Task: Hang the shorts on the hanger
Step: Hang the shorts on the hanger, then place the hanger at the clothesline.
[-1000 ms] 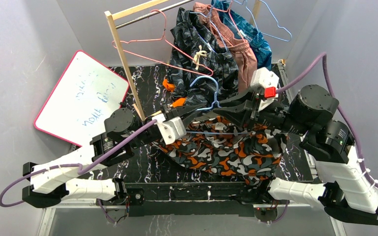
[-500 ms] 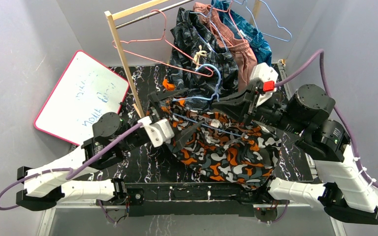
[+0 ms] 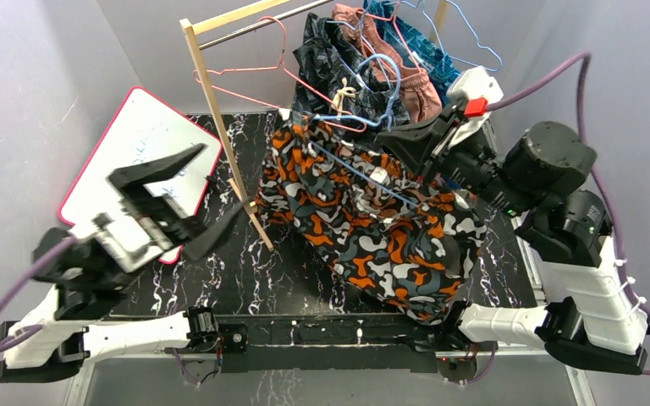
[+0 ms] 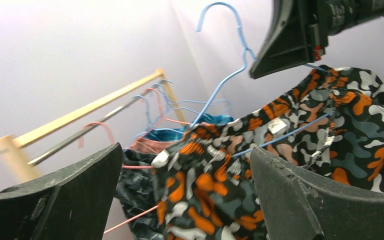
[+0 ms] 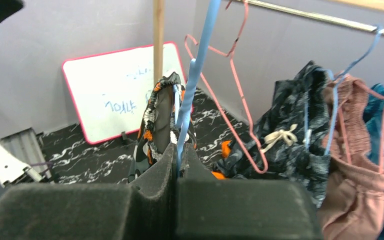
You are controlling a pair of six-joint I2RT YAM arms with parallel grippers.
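Note:
The camouflage shorts are draped over the light-blue hanger, waistband up, their lower end trailing toward the table's front. My right gripper is shut on the hanger's wire just below the hook and holds it up in front of the rack. In the right wrist view the blue hanger wire runs up from my shut right gripper, with the shorts just past it. My left gripper is open and empty, off to the left. In the left wrist view the shorts and hanger are seen beyond the open left gripper.
A wooden rack post stands between my left gripper and the shorts. Its rail holds pink hangers, dark navy shorts, pinkish shorts and a teal garment. A whiteboard leans at the left wall.
My left gripper opened, let go of the shorts and drew back to the left. My right gripper closed fully on the hanger and raised it with the shorts toward the rail.

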